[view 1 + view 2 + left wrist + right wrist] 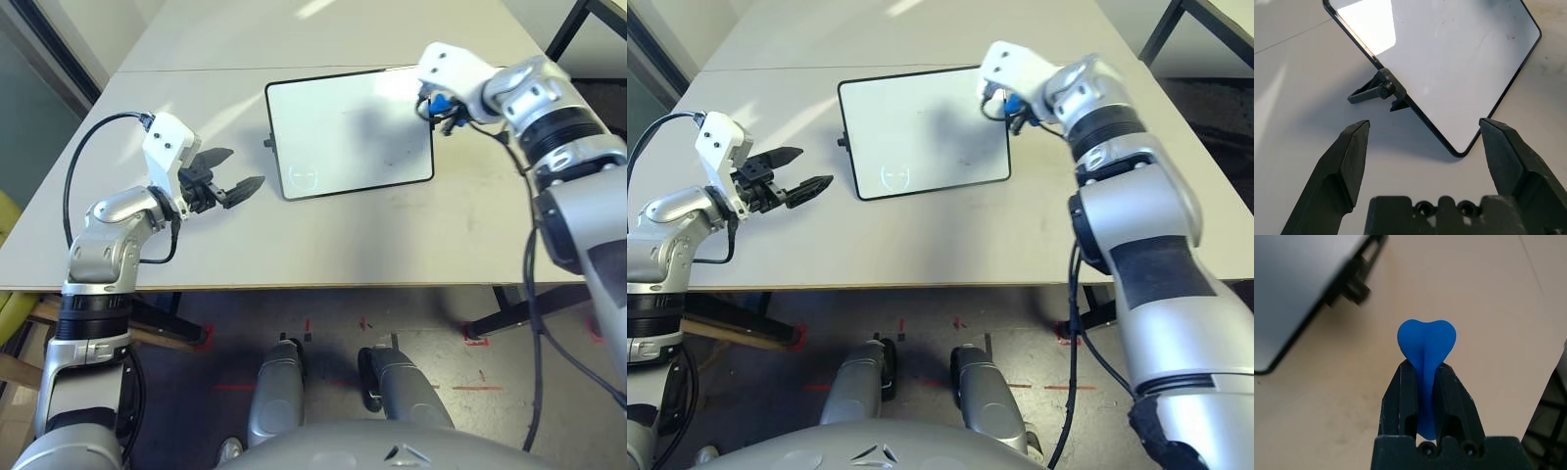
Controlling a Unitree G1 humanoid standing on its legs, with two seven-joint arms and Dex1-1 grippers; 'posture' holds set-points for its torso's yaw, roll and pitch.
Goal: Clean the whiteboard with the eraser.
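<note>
Gripping the blue eraser (1425, 338) between its two black fingers, the robot's right gripper (1425, 364) has a pretty snug hold, with one finger on either side of the narrow middle and the rounded, heart-looking end poking out past the tips. It's over by the right edge of the whiteboard (343, 137), toward the far corner, and in the wrist view the eraser is out over bare tabletop, beside the board and not over it. Can't really tell how high up it is, fwiw.

The whiteboard is propped at a tilt on the table (294, 245), facing the robot and a bit skewed, with a thin black frame and rounded corners. There's a black knob on the left side (1385, 90) and another on the right side (1355, 289), plus a faint round reflection (304, 178) near the robot's left front corner. A few tiny dark specks show on the white surface too, and some bright glare.

Over on the other side, the left gripper (244, 167) is wide open with nothing in it, hanging out near the board's left edge, just apart from it. Past the table's front edge there's dark floor (333, 372) with bits of red tape
</note>
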